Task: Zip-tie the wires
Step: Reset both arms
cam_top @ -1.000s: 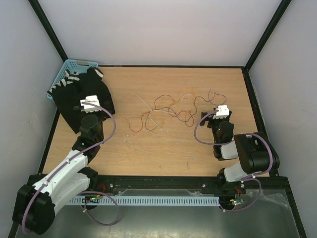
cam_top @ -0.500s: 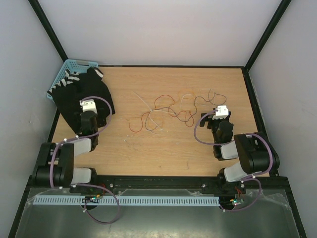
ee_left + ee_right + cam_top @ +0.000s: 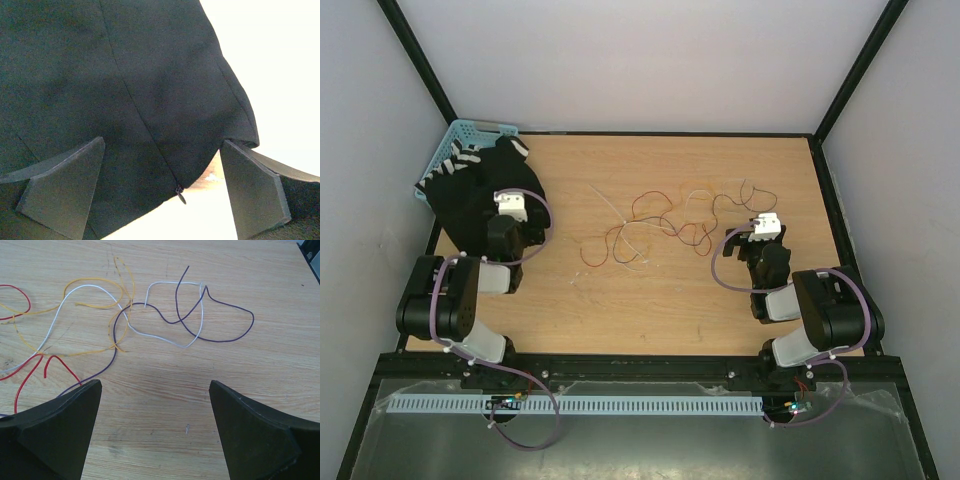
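- The left fingers stood spread wide and empty, low over a black fabric bag at 10 o'clock on the bench. The bag's zip pull showed between them.
- A blue basket sat at the bag's 11 o'clock, partly covered by it.
- The right fingers were also wide apart, holding nothing, above bare wood.
- The wires sprawled mid-bench, at 10 o'clock from the right fingers, untouched.
- The zip tie lay at the tangle's 10 o'clock edge.
- A second earlier the left arm had reached out long. It had since folded into a tight elbow at 8 o'clock. The right arm and the wires had not moved.
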Robot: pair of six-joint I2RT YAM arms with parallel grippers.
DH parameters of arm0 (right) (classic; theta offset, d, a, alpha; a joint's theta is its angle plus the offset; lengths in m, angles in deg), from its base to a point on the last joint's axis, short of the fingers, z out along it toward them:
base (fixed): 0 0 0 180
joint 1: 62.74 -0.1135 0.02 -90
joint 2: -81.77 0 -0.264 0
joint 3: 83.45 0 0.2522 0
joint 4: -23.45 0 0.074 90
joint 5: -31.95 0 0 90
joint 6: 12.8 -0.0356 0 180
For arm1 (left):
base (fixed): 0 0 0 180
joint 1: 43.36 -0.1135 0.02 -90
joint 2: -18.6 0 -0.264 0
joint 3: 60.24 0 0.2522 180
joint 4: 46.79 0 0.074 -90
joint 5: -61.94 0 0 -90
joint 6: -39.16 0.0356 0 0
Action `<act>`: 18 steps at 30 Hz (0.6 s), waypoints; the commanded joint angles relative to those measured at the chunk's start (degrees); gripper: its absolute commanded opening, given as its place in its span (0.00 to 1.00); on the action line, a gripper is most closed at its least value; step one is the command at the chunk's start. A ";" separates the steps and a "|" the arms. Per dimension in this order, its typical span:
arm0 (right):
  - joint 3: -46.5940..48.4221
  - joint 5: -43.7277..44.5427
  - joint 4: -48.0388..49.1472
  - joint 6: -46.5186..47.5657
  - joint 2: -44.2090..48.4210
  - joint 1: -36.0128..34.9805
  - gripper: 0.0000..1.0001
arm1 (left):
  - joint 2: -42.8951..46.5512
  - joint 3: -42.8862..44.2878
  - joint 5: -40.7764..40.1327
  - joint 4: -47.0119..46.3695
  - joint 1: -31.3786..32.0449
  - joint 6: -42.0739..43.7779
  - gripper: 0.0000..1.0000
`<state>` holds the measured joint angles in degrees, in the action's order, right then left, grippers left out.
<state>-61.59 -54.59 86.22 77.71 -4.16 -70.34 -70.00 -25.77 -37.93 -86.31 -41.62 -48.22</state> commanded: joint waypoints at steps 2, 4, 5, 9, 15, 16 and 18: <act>0.83 -0.44 0.63 0.35 0.15 -0.32 0.99 | 0.39 1.43 1.98 2.04 -0.69 0.12 0.99; 0.78 -0.42 0.64 0.37 0.16 -0.33 0.99 | 0.43 1.38 1.94 2.03 -0.60 0.13 0.99; 0.78 -0.47 0.64 0.37 0.15 -0.32 0.99 | 0.40 1.43 1.91 2.04 -0.63 0.19 0.99; 0.78 -0.49 0.62 0.37 0.15 -0.36 0.99 | 0.32 1.45 0.87 1.95 0.01 0.58 0.99; 0.78 -0.48 0.65 0.36 0.15 -0.36 0.99 | 0.17 1.58 0.98 1.97 0.02 0.54 0.99; 0.76 -0.53 0.69 0.36 0.15 -0.32 0.99 | 0.17 1.61 1.01 1.95 0.00 0.57 0.99; 0.77 -0.48 0.72 0.37 0.15 -0.31 0.99 | 0.26 1.55 0.95 1.99 0.02 0.62 0.99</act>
